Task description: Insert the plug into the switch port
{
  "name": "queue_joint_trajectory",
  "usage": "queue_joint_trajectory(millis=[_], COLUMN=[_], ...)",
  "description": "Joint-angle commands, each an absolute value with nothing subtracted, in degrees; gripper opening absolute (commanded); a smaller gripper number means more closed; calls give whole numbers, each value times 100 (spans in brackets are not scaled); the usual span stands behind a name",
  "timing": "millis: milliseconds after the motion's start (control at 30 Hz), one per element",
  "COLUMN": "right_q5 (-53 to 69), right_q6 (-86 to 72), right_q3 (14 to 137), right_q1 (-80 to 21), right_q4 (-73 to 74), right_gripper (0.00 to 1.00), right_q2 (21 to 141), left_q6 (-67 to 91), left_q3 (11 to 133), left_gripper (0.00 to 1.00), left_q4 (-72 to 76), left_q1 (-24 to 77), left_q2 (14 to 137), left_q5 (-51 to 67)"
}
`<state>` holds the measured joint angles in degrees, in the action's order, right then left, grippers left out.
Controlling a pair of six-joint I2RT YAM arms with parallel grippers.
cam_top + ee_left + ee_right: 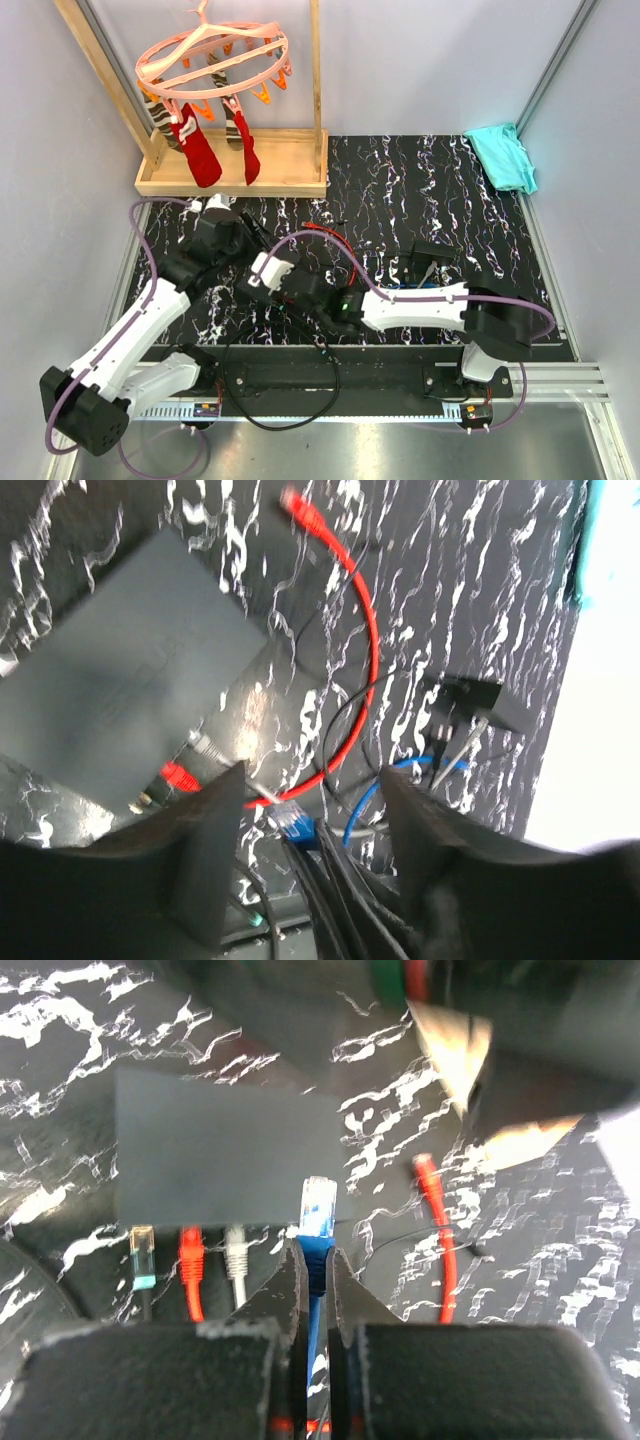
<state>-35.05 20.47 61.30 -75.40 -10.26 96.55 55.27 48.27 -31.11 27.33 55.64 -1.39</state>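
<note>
The switch is a flat black box [220,1155], also seen in the left wrist view [120,690]. Its near thin edge holds a clear-teal plug [142,1257], a red plug [192,1255] and a white plug [236,1250]. My right gripper [315,1252] is shut on a blue plug [318,1205], whose clear tip sits at the box's edge, right of the white plug. The blue plug also shows in the left wrist view [292,823]. My left gripper [312,780] is open and empty, hovering above the right gripper's fingers. In the top view the arms [300,287] hide most of the box.
A loose red cable [365,650] curves right of the box, its free end [425,1175] lying on the mat. A narrower black block [435,255] with wires sits to the right. A wooden rack with hanging socks [230,175] stands at the back left, a teal cloth [503,155] at the back right.
</note>
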Motion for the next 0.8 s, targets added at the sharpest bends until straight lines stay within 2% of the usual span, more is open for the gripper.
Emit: queue_joint_trajectory(millis=[0,167,233,333,467,767], right_q5=[-2129,-698,-370,297,1999,2707], right_q6=[1267,888,809,721,343,35], right_q3=[5925,5582,5450,5388,5458,5590], right_q1=[-6936,-6128,-5767,-5328,-4703,-4491], right_q4=[-458,-299,-290,-290,-360,-1150], right_gripper=[0,0,0,0,0,0], right_q2=[8923,8570,8455,8490,8902,9930], left_q6=[4642,3624,3280,2735,2181,1574], left_q3=[5133,4975,4852,4694,4562,4684], left_gripper=[70,93,99,99,99,99], left_q4=[-2883,-2778,-2681,-2514,-2207,-1714], left_q1=[2541,2224,2092,1969,1881,1811], left_q2=[5256,5054,5036,5176,5580,6889], left_q5=[-545,-519,-343,-53,298,650])
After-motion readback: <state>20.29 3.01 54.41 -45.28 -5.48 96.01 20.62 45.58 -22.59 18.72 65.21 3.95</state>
